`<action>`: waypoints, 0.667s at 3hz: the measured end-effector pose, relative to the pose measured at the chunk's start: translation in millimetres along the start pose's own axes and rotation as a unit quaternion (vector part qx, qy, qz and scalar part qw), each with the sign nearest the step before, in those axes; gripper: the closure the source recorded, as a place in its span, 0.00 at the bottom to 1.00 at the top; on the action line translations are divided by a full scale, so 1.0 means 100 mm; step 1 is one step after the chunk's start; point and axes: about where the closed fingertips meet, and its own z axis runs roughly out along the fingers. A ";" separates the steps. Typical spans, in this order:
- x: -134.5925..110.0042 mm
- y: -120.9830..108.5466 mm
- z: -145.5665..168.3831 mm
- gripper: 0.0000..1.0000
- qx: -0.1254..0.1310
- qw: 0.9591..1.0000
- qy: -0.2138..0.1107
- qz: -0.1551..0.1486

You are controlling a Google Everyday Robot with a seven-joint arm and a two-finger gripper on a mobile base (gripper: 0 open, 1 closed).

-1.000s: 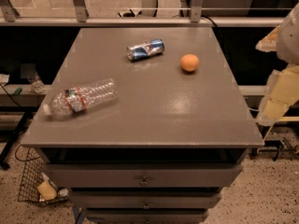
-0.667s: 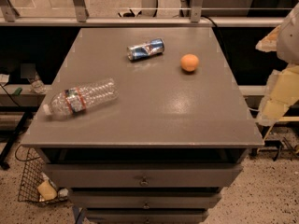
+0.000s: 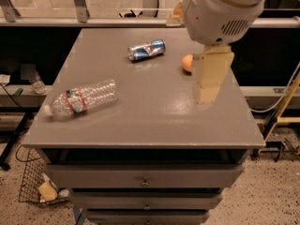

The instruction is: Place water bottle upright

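The water bottle (image 3: 82, 97) lies on its side near the left front of the grey table (image 3: 154, 116). It is clear and ribbed, with a red, white and dark label, and its white cap points left towards the table edge. My arm's big white joint (image 3: 220, 11) fills the upper right. My gripper (image 3: 207, 95) hangs below it as a beige part over the right side of the table, well to the right of the bottle and holding nothing I can see.
A blue and silver can (image 3: 146, 50) lies on its side at the back middle. An orange ball (image 3: 187, 63) sits behind the arm, partly hidden. Drawers (image 3: 143, 177) are under the tabletop. A wire basket (image 3: 35, 186) stands on the floor at left.
My arm has swung in from the right edge of the view to above the right side of the table, now covering part of the orange ball. The bottle, can and ball lie as before.
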 end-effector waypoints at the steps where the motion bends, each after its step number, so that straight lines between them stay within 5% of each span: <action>1: -0.05 -0.01 -0.08 0.00 0.011 1.000 0.000 -0.004; 2: -0.52 -0.18 0.14 0.00 -0.016 0.998 -0.025 -0.048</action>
